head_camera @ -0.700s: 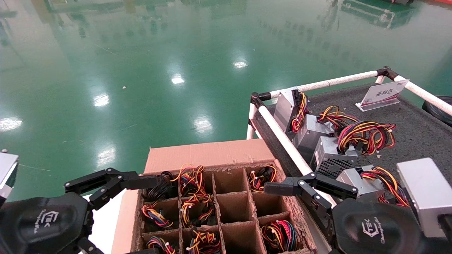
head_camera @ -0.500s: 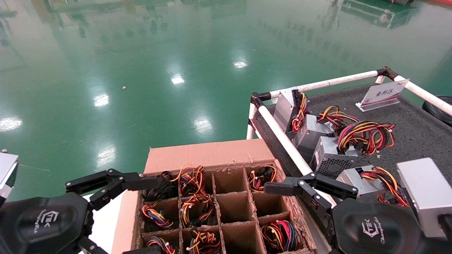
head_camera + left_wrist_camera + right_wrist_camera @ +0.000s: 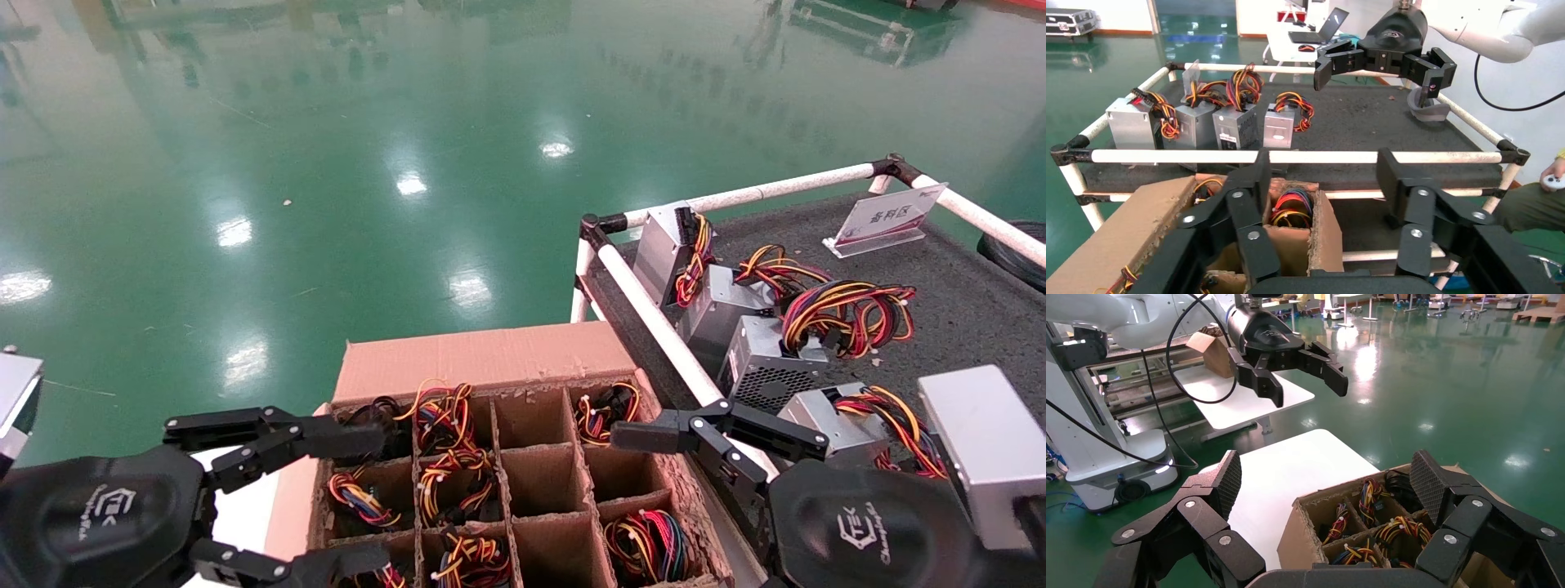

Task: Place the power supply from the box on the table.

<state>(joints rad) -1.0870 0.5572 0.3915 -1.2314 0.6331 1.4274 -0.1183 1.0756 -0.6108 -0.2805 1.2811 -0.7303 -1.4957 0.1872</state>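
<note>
The box (image 3: 482,359) is a brown carton with a grid of cardboard cells, standing against the table's white rail (image 3: 654,327). Each power supply in it shows only as a coloured wire bundle (image 3: 445,482); the metal bodies are hidden down in the cells. My left gripper (image 3: 359,498) hangs open over the box's left column, one finger on either side of it. In the left wrist view this gripper (image 3: 1324,177) is open but closing above a corner cell with wires. The right gripper (image 3: 1329,478) is open and empty over the box's right edge.
Several grey power supplies (image 3: 764,359) with looped wires stand on the table's dark top (image 3: 964,294) along the rail. A white sign (image 3: 887,216) stands at the back. A low white surface (image 3: 237,506) lies left of the box, with green floor beyond.
My left gripper has partly closed, still over the box's left cells. The right arm has not moved.
</note>
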